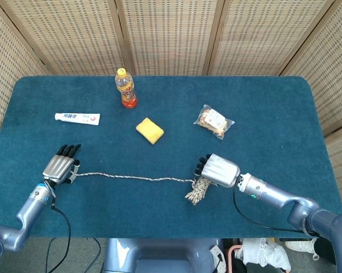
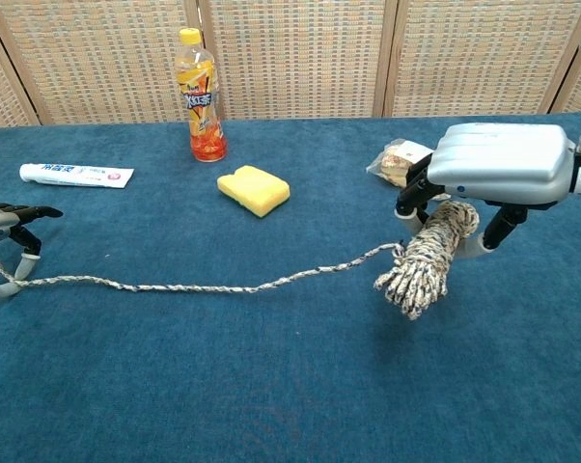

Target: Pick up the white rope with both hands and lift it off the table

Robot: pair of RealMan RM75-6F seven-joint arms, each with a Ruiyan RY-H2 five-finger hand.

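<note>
Right robot hand (image 2: 498, 169) gripping white rope (image 2: 421, 258) coil, speckled strand stretched to left robot hand (image 1: 60, 166)

White rope (image 1: 138, 178) (image 2: 223, 286) flecked with dark strands, stretched in a thin line across the blue cloth from 9 o'clock toward 3 o'clock. Ends at 3 o'clock in a thick wound bundle, tilted, its lower end hanging clear of the cloth in the chest view. Sags slightly mid-span.
</note>
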